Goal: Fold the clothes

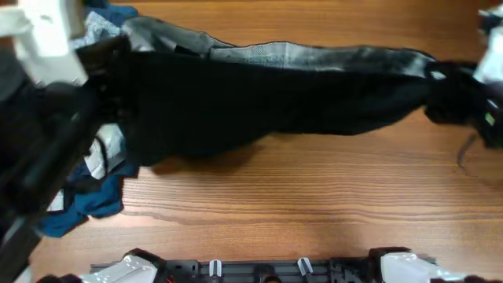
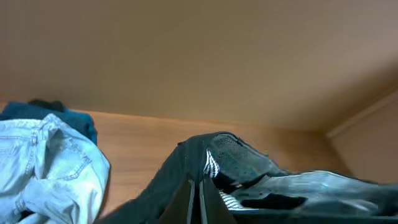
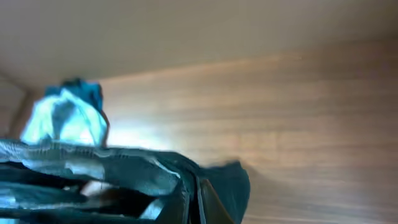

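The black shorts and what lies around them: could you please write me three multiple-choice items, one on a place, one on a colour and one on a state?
1. Where on the table does the dark-blue piece lie?
A. at the left end
B. at the right end
C. in the middle, at the front

2. What colour is the lining along the far edge of the black shorts?
A. red
B. pale grey-white
C. yellow

3. How are the black shorts?
A. folded into a square
B. rolled into a ball
C. stretched out between the left gripper and the right gripper

Answers: 1 A, the overhead view shows it at the left edge. 2 B, a pale band runs along that edge. 3 C, each gripper is shut on one end of the fabric.
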